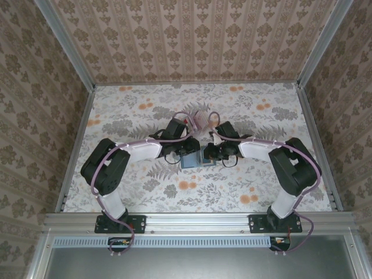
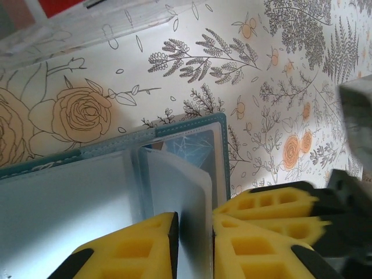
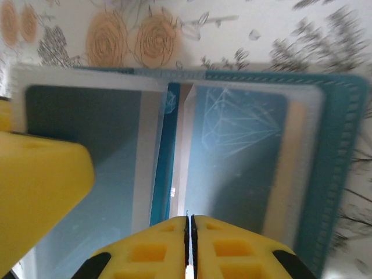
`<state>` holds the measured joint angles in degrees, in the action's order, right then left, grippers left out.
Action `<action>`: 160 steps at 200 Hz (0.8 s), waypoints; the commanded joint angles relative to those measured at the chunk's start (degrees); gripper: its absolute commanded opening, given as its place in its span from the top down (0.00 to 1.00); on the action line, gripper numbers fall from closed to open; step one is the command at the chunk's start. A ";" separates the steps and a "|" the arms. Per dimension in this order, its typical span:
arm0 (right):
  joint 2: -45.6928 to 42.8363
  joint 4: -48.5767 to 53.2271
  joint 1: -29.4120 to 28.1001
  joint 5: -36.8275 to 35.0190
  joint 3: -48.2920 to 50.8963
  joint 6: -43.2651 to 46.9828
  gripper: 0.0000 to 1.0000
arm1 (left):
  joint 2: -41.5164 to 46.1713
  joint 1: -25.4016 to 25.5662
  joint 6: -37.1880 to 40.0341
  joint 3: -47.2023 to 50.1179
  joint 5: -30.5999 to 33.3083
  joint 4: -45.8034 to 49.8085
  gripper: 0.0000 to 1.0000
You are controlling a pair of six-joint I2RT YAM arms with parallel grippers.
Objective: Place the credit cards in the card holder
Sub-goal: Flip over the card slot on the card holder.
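Note:
The card holder (image 1: pixel 190 161) lies open at mid-table, with a teal stitched border (image 3: pixel 343 145) and blue-grey insides (image 2: pixel 58 203). Both grippers meet over it. My left gripper (image 2: pixel 195 218) is open, and a clear sleeve leaf (image 2: pixel 174 180) with a rounded corner stands in the gap between its jaws. My right gripper (image 3: pixel 189 218) is shut on the thin edge of another clear sleeve near the spine. Its fingers (image 2: pixel 273 203) sit beside my left ones. A blue diamond-print panel (image 3: pixel 244 122) shows under the right sleeve. Red credit cards (image 2: pixel 58 6) show through the clear box.
The clear plastic box (image 1: pixel 197 121) stands just behind the card holder, close to both wrists. The flowered tablecloth (image 1: pixel 261 116) spreads around it, bounded by metal rails (image 1: pixel 75 145) and patterned walls.

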<state>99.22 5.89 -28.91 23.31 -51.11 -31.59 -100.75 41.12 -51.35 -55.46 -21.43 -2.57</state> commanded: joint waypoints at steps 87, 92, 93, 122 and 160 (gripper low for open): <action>4.88 -6.95 -0.34 4.41 -0.92 -3.75 0.88 | 2.96 0.08 -0.05 0.73 -0.45 0.91 0.79; 4.77 -7.79 -0.13 4.47 -0.28 -4.38 0.88 | 3.16 0.22 -0.46 1.04 -0.61 0.32 0.79; 4.76 -7.90 -0.12 4.51 -0.20 -4.50 0.87 | 3.22 0.25 -0.61 1.09 -0.66 0.21 0.79; 6.48 -10.21 0.14 5.52 0.74 -6.15 0.87 | 4.20 1.10 -1.58 0.93 -0.89 -0.37 0.78; 6.94 -11.70 0.16 5.76 1.58 -7.08 0.87 | 4.78 2.29 -1.92 0.00 -0.81 -0.19 0.78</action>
<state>104.22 -3.77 -28.86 29.28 -50.94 -37.28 -98.08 41.82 -51.96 -54.76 -20.62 -2.33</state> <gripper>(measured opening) 0.128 0.216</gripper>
